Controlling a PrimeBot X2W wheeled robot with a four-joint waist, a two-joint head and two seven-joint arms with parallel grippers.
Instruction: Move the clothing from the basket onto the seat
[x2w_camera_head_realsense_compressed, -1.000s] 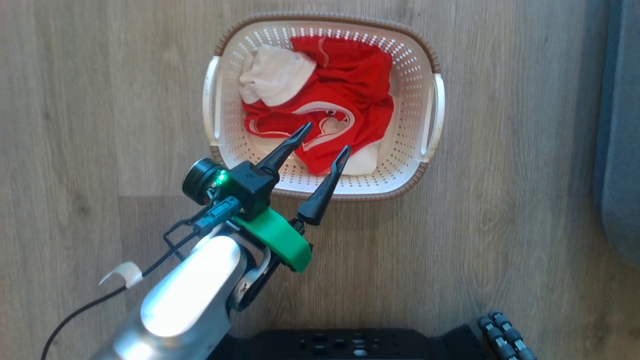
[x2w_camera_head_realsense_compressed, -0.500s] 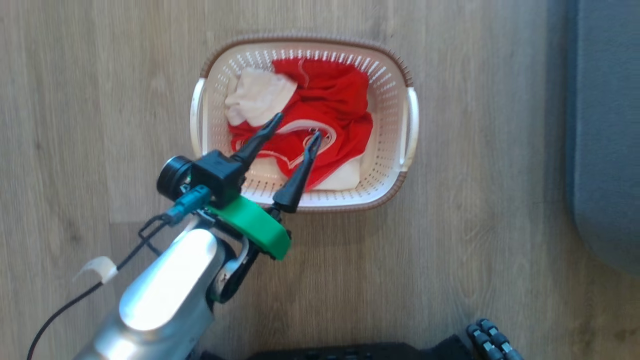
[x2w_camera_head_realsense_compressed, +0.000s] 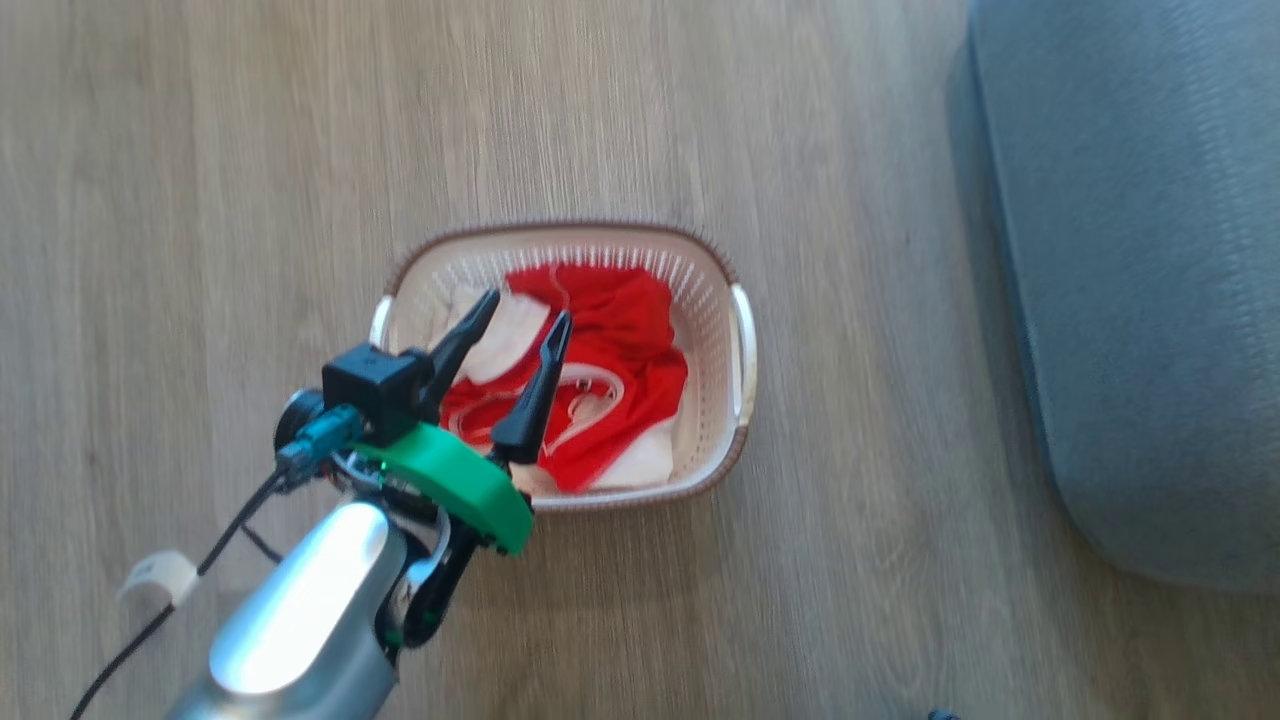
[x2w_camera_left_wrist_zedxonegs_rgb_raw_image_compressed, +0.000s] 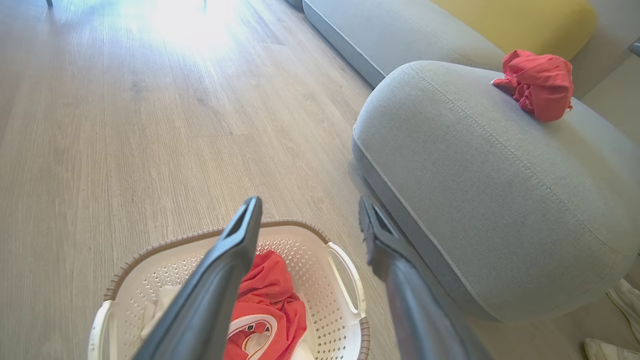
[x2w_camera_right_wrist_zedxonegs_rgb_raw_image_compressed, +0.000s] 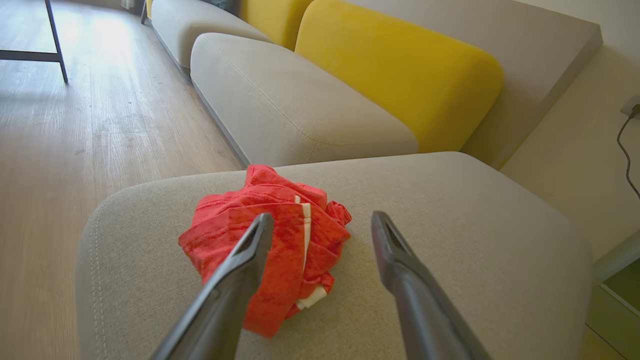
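The cream basket (x2w_camera_head_realsense_compressed: 560, 229) stands on the wood floor with red clothing (x2w_camera_head_realsense_compressed: 625, 330) and a white cloth (x2w_camera_head_realsense_compressed: 505, 335) inside. My left gripper (x2w_camera_head_realsense_compressed: 527, 307) hovers open over the basket's near-left part, holding nothing. In the left wrist view, the left gripper (x2w_camera_left_wrist_zedxonegs_rgb_raw_image_compressed: 309, 202) points past the basket (x2w_camera_left_wrist_zedxonegs_rgb_raw_image_compressed: 165, 243) and its red clothing (x2w_camera_left_wrist_zedxonegs_rgb_raw_image_compressed: 272, 295) toward the grey seat (x2w_camera_left_wrist_zedxonegs_rgb_raw_image_compressed: 480, 190), where a crumpled red garment (x2w_camera_left_wrist_zedxonegs_rgb_raw_image_compressed: 540, 82) lies. My right gripper (x2w_camera_right_wrist_zedxonegs_rgb_raw_image_compressed: 321, 216) stands open just above that red garment (x2w_camera_right_wrist_zedxonegs_rgb_raw_image_compressed: 225, 225) on the seat (x2w_camera_right_wrist_zedxonegs_rgb_raw_image_compressed: 450, 225), gripping nothing.
The seat (x2w_camera_head_realsense_compressed: 1150, 280) lies to the basket's right across a strip of floor. Behind it are a yellow back cushion (x2w_camera_right_wrist_zedxonegs_rgb_raw_image_compressed: 400, 65), another grey cushion (x2w_camera_right_wrist_zedxonegs_rgb_raw_image_compressed: 290, 110) and a dark table leg (x2w_camera_right_wrist_zedxonegs_rgb_raw_image_compressed: 55, 45). White items (x2w_camera_left_wrist_zedxonegs_rgb_raw_image_compressed: 625, 300) lie on the floor by the seat.
The head camera has moved: the basket now shows lower and smaller, with more of the seat in view. The left gripper's tips now sit nearer the white cloth. My right gripper went from shut to open.
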